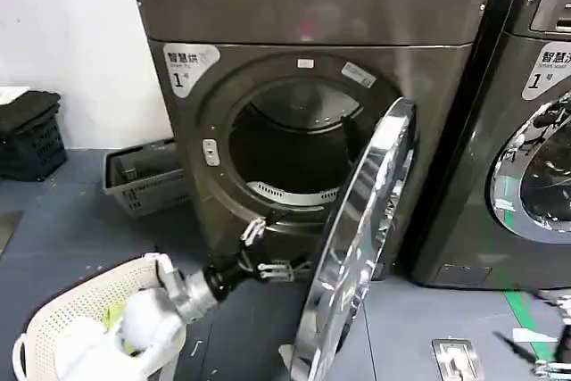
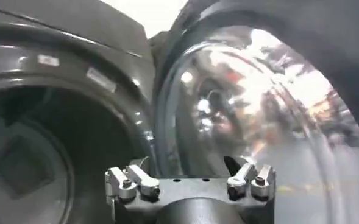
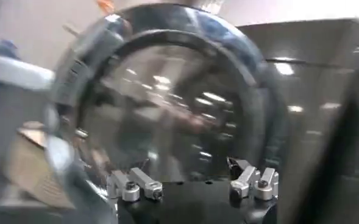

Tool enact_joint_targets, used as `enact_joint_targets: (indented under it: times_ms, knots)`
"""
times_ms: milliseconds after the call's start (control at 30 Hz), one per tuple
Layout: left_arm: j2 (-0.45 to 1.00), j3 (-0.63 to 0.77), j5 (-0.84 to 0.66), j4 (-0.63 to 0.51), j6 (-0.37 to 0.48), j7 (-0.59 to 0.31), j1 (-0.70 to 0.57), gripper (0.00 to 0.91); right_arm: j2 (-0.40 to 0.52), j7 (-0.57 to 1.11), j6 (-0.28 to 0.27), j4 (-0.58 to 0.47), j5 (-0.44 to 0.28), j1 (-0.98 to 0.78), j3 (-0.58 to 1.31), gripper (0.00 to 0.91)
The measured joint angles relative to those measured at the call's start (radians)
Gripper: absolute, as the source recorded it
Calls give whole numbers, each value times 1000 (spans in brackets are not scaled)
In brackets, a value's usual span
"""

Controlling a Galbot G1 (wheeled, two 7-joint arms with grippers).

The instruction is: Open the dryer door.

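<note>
The bronze-grey dryer [image 1: 312,15] stands with its drum opening [image 1: 285,144] exposed. The dryer door [image 1: 357,238] is swung far out on its right-side hinge, and its chrome ring is seen nearly edge-on. My left gripper [image 1: 266,252] is open, low between the opening's bottom rim and the door's inner side, holding nothing. The left wrist view has the left gripper [image 2: 188,164] spread wide before the door's domed glass [image 2: 258,109]. My right gripper [image 1: 553,350] waits low at the far right. In the right wrist view the right gripper [image 3: 191,167] is open, facing the door's outer face [image 3: 167,109].
A white lattice laundry basket [image 1: 53,327] sits by my left arm. A grey crate [image 1: 143,176] and a black crate [image 1: 31,136] stand along the wall at left. A darker second machine [image 1: 526,131] stands close on the right.
</note>
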Motion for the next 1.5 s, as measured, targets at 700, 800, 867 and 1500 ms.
enact_joint_targets:
  times_ms: [700, 800, 867, 1500]
  knots:
    - [-132, 296, -1, 84, -14, 5, -208, 907, 275, 686, 189, -206, -400, -68, 492, 907]
    - [-155, 335, 5, 94, -14, 5, -232, 907, 308, 818, 172, -221, -492, -80, 542, 907]
    - [-173, 362, 9, 104, -15, 5, -246, 907, 327, 902, 143, -219, -536, -86, 565, 907]
    - [-388, 572, 85, 229, -3, -2, -387, 907, 455, 1321, -152, -93, -682, -105, 620, 907]
